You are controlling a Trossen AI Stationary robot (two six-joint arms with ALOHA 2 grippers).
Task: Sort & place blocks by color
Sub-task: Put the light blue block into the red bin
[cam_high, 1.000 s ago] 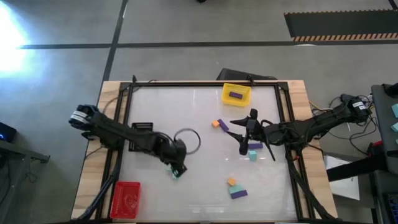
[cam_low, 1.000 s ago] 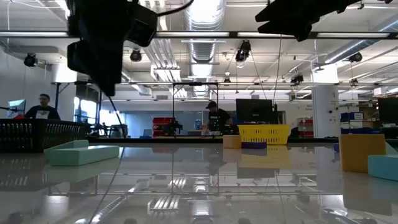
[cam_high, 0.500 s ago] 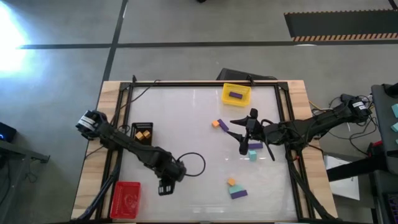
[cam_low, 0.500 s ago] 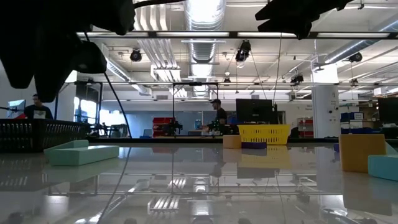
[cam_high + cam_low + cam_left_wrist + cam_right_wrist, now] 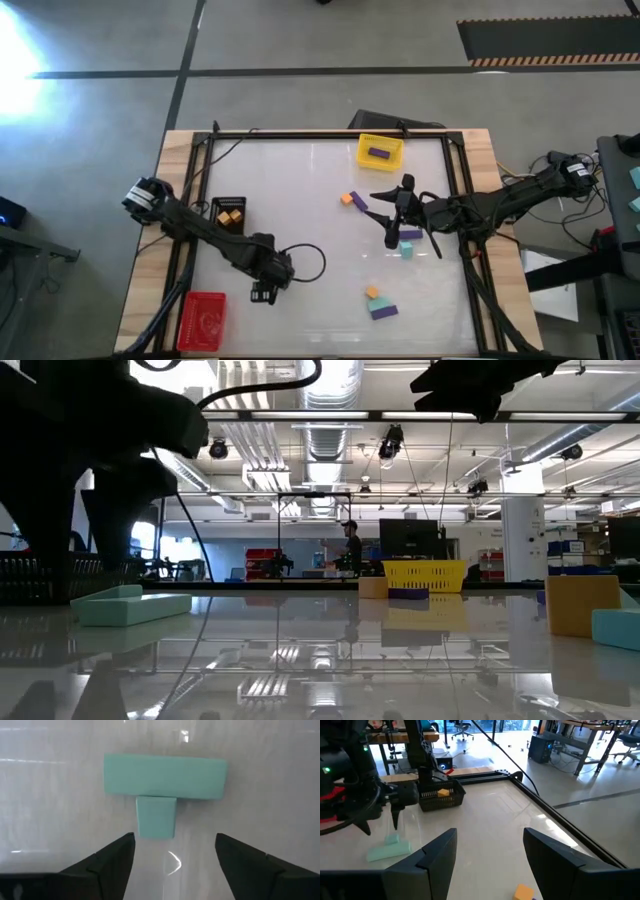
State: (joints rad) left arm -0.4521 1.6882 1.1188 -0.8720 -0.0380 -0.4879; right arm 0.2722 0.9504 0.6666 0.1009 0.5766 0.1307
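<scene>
Two mint blocks lie flat on the white table, a long bar (image 5: pixel 165 776) and a short piece (image 5: pixel 156 816) butting end-on against the middle of its long side, in a T. My left gripper (image 5: pixel 175 840) hangs open just above them, pointing down, fingers either side of the short piece's end, touching nothing. In the high view the left gripper (image 5: pixel 264 292) covers both blocks. The right wrist view shows the mint blocks (image 5: pixel 390 849) below the left gripper. Right of centre, my right gripper (image 5: pixel 386 218) waits above the table, open and holding nothing.
A black tray (image 5: pixel 229 203) holds orange cubes; a yellow tray (image 5: pixel 380 143) at the far side holds a purple bar; a red tray (image 5: pixel 203 320) sits near left. Loose blocks: orange (image 5: pixel 346 199), purple (image 5: pixel 408 235), mint (image 5: pixel 407 249), and a cluster (image 5: pixel 380 303) near right.
My left gripper has moved toward the table's near edge and slightly left, come down and rolled about its own axis, so it now hangs over the mint blocks. The blocks have stayed where they were.
</scene>
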